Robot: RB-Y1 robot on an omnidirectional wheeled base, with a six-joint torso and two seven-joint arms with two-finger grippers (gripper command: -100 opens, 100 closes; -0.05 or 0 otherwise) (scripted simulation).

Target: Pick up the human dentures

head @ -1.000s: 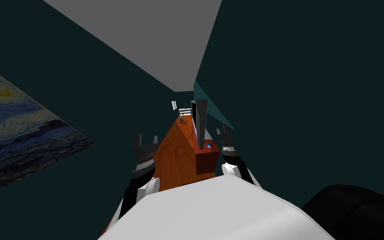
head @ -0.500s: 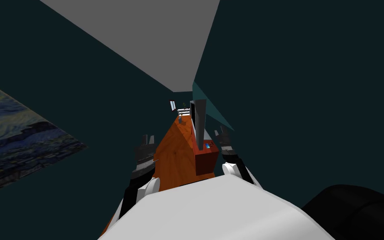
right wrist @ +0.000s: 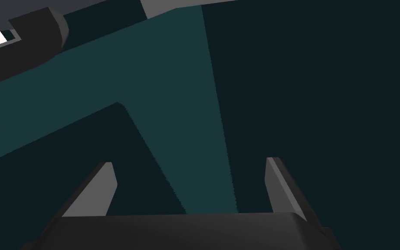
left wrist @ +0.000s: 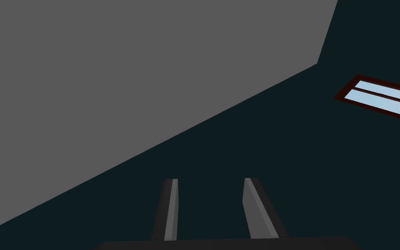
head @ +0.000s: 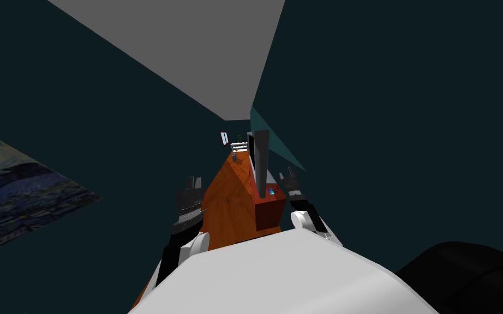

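Note:
A red-brown cabinet [head: 269, 210] stands just ahead of me on the orange-brown wooden floor [head: 226, 201]. On its top lies a small blue and white item [head: 271, 191], too small to identify. My left gripper [head: 193, 180] is raised at the left of the floor strip. In the left wrist view its fingers [left wrist: 171, 204] stand narrowed but apart, with nothing between them [left wrist: 211, 179]. My right gripper [head: 289, 175] is raised to the right of the cabinet, with its fingers wide open and empty [right wrist: 190, 161].
A tall dark grey panel [head: 260, 158] rises from the cabinet's top. On the left wall hangs a swirling blue painting [head: 16, 201]. Far down the room are a window [head: 224, 138] and a white rack [head: 239, 146]. A black rounded shape [head: 463, 278] sits at lower right.
My left gripper's fingers have drawn closer together, on nothing. The whole head view has shifted slightly, so the painting slides out to the left. The right gripper stays open.

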